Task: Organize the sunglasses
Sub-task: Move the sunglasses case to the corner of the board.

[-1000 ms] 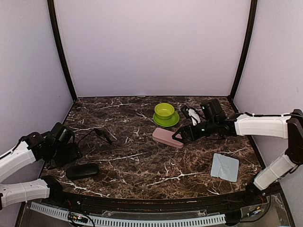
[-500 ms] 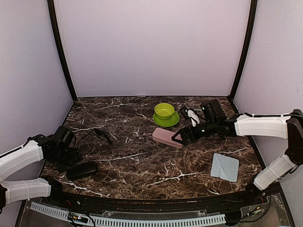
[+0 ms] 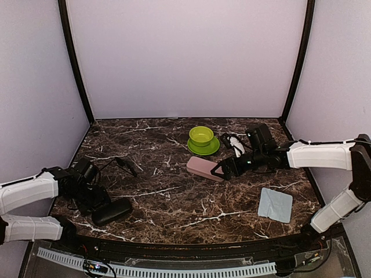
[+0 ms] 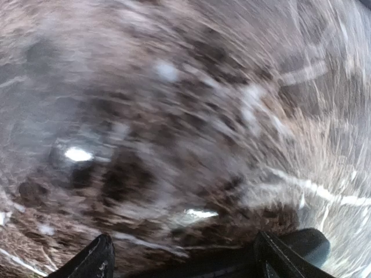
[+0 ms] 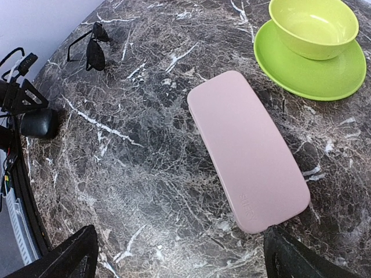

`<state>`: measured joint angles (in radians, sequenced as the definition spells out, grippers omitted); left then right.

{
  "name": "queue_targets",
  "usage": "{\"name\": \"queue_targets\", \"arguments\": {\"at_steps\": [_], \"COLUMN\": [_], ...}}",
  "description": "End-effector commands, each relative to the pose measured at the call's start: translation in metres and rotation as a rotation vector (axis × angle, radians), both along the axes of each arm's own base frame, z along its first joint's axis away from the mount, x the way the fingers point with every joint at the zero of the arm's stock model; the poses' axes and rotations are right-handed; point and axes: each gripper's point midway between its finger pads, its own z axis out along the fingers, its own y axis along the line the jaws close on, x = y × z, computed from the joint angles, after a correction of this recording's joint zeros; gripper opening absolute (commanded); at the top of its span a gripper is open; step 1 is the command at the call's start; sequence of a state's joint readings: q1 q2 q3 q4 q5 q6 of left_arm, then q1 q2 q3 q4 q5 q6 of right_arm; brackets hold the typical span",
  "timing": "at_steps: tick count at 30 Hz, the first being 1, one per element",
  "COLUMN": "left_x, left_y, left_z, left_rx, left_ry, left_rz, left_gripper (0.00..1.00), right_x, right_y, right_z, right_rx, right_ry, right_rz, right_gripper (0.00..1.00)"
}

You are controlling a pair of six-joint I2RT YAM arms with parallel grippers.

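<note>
1. Hovering wide open, right tool [image 3: 219, 169] held nothing, pink case [image 5: 249, 150] just ahead.
2. Left tool [image 3: 94, 199] spread wide against black case [image 3: 113, 212], near the worktop [image 3: 174, 202] front edge; grip unclear.
3. Black sunglasses [image 3: 124, 165] lay beyond it, open worktop between.

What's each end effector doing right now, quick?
Left end effector: spread wide at the black case; grip cannot be told.
Right end effector: open, empty, near the pink case.

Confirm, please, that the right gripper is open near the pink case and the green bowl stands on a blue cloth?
Not the cloth: the right wrist view shows the bowl standing on a green plate. The rest is right.
</note>
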<state>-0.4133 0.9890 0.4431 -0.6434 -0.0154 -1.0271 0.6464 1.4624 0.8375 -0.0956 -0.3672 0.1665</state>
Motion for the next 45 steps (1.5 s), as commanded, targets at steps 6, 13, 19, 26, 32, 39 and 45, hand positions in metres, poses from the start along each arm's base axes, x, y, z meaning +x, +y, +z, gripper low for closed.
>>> {"name": "queue_targets", "arguments": {"at_steps": [6,13,19,26,32,39,45], "left_x": [0.008,0.012,0.026,0.016,0.0,-0.003,0.011], "left_y": [-0.083,-0.143,-0.168,-0.165,-0.129,-0.094,-0.066], "left_z": [-0.001,0.007,0.034,0.045,0.046,0.048,0.044], "left_rx": [-0.095,-0.12,-0.028,0.0,0.042,-0.05,-0.147], "left_ry": [0.043,0.048,-0.02,-0.016,-0.004,-0.086,-0.133], "left_rz": [-0.234,-0.413,-0.635,-0.82,-0.677,-0.459,-0.348], "left_gripper": [0.86,0.86,0.87,0.94,0.95,0.94,0.94], "right_x": [0.001,0.0,-0.004,-0.01,-0.023,-0.086,-0.124], "right_y": [0.003,0.003,0.009,0.022,0.038,0.105,0.173], "right_z": [0.006,0.011,0.016,0.013,0.01,-0.003,-0.026], "right_rx": [0.02,0.038,0.041,0.028,0.029,0.083,0.021], "right_ry": [0.0,0.012,0.014,0.025,0.044,0.075,-0.024], "right_rz": [-0.019,-0.043,-0.045,-0.04,0.008,0.25,0.444], "right_gripper": [1.0,1.0,1.0,1.0,1.0,0.99,1.0]}}
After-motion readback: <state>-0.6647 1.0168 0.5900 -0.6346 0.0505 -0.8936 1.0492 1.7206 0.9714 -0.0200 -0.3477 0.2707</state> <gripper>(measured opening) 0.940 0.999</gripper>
